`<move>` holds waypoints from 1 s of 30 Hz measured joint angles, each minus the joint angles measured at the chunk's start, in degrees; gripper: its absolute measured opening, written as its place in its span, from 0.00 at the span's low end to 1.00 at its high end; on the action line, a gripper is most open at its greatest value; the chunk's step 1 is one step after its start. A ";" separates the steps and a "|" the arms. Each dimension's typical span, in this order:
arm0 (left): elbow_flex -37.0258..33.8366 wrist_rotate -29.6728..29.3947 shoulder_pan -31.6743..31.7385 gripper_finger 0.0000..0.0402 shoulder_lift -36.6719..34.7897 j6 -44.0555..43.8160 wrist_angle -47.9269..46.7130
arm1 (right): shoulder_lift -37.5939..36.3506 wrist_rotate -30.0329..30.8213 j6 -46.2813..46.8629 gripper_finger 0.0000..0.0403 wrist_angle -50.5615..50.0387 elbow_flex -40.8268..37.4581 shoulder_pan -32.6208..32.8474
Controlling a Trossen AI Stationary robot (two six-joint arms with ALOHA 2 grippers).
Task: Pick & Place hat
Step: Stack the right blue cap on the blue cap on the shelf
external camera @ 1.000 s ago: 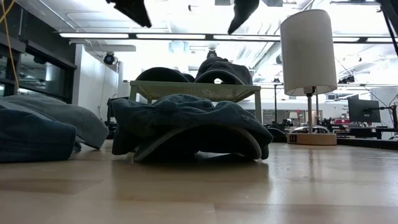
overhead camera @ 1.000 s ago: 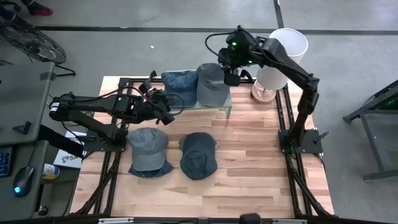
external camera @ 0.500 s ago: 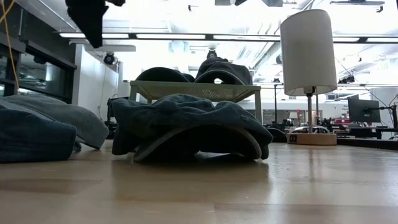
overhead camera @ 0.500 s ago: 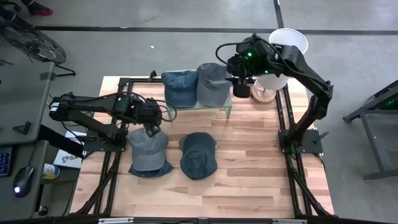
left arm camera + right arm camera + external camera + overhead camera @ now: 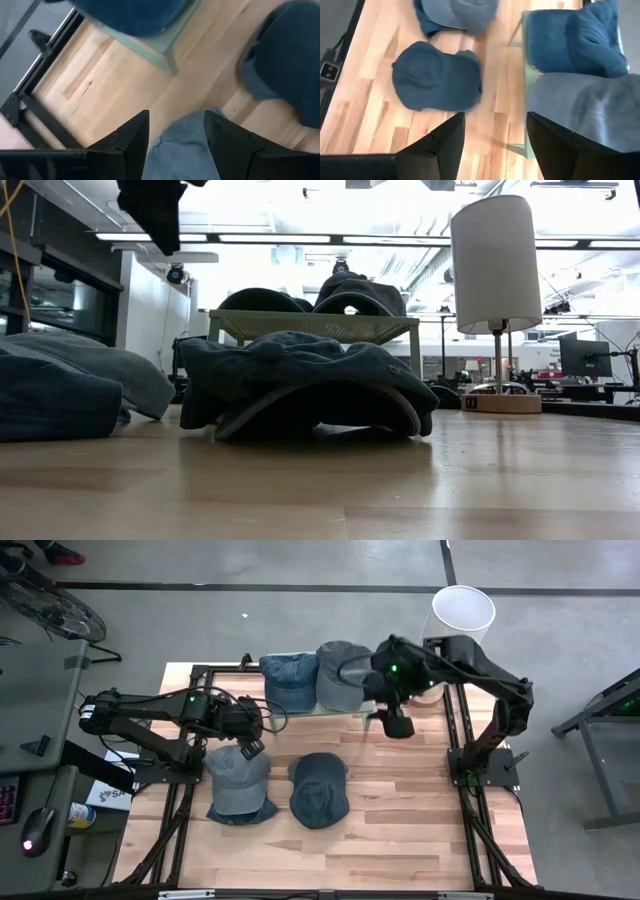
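Since half a second ago the right claw (image 5: pixel 396 726) has swung away from the lamp (image 5: pixel 462 612) and out over the bare wood just beside the end of the green shelf (image 5: pixel 366 711), while the left claw (image 5: pixel 251 745) has crept slightly further toward the light grey hat (image 5: pixel 238 780). From above, the left arm stretches low across the worktop (image 5: pixel 420 820) from its left edge, its wrist bent down; the left wrist view shows its fingers (image 5: pixel 131 137) spread apart with nothing between them, the light grey hat's cloth directly below the gap. The right arm folds back from its base on the worktop's right side, its elbow high, and its claw hangs with fingers (image 5: pixel 442 140) parted and empty, the dark blue hat (image 5: pixel 436 76) lying ahead of it on the wood. Two more hats sit on the shelf, a denim blue hat (image 5: pixel 290 680) and a grey hat (image 5: pixel 340 673) touching side by side, the grey one near the right claw.
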 joint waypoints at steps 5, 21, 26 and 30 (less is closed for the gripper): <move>0.00 6.00 -0.17 0.46 1.14 6.61 8.57 | 0.04 4.52 1.20 0.49 -0.03 0.00 4.22; -0.07 19.04 -12.48 0.46 21.53 22.61 28.63 | -4.83 14.54 1.48 0.48 -3.73 0.00 5.46; -0.04 21.28 -15.39 0.46 24.34 13.81 33.53 | -7.19 14.80 0.32 0.48 -3.75 0.00 5.46; -0.04 23.24 -16.89 0.46 25.06 -6.23 33.85 | -9.11 14.81 0.68 0.48 -3.75 0.00 5.46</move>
